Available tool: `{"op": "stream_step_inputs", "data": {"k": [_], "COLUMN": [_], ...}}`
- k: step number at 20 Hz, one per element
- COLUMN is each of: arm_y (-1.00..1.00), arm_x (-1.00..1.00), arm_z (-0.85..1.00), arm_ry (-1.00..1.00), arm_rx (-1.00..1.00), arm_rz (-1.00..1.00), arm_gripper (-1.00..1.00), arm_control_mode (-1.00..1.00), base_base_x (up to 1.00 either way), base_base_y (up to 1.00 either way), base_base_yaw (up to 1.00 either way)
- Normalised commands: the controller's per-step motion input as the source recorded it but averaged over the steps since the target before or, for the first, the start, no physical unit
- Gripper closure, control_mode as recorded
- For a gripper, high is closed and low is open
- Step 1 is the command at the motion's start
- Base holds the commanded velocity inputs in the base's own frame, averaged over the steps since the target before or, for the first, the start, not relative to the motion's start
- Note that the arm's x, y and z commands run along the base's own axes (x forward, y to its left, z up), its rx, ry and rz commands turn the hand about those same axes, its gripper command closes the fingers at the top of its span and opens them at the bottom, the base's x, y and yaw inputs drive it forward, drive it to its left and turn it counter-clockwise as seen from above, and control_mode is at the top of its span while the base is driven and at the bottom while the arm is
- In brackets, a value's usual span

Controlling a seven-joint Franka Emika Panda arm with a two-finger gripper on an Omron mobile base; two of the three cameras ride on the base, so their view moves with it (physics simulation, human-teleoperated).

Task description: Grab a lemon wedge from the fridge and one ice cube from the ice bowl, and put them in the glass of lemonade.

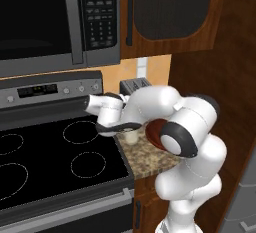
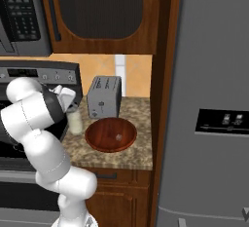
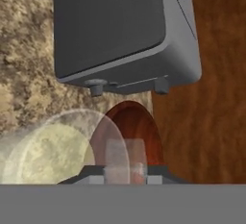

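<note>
My gripper hangs just above the glass of lemonade, a small clear tumbler of pale yellow liquid on the speckled counter. A translucent ice cube sits between the two fingertips, which touch its sides. From the left base camera, the hand reaches over the glass, and the gripper is right above its rim. The reddish-brown ice bowl lies just right of the glass, with one ice cube inside. The grey fridge stands shut at the right. The lemon wedge is out of view.
A silver toaster stands behind the bowl against the wall. The black stove top lies left of the narrow counter, under a microwave. A brown wooden panel separates the counter from the fridge.
</note>
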Motion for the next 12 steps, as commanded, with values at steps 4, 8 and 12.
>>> {"op": "stream_step_inputs", "data": {"k": [4, 8, 12], "arm_y": [0.05, 0.01, 0.0], "arm_x": [0.0, 0.0, -0.03], "arm_z": [0.0, 0.02, 0.0], "arm_ry": [0.04, 0.03, 0.0], "arm_rx": [0.0, 0.0, 0.02], "arm_rz": [-0.01, -0.02, -0.03], "arm_gripper": [-1.0, -1.0, -1.0], "arm_control_mode": [-1.0, -1.0, -1.0], "base_base_x": [0.0, 0.0, 0.0], "base_base_y": [0.0, 0.0, 0.0], "base_base_yaw": [0.0, 0.0, 0.0]}}
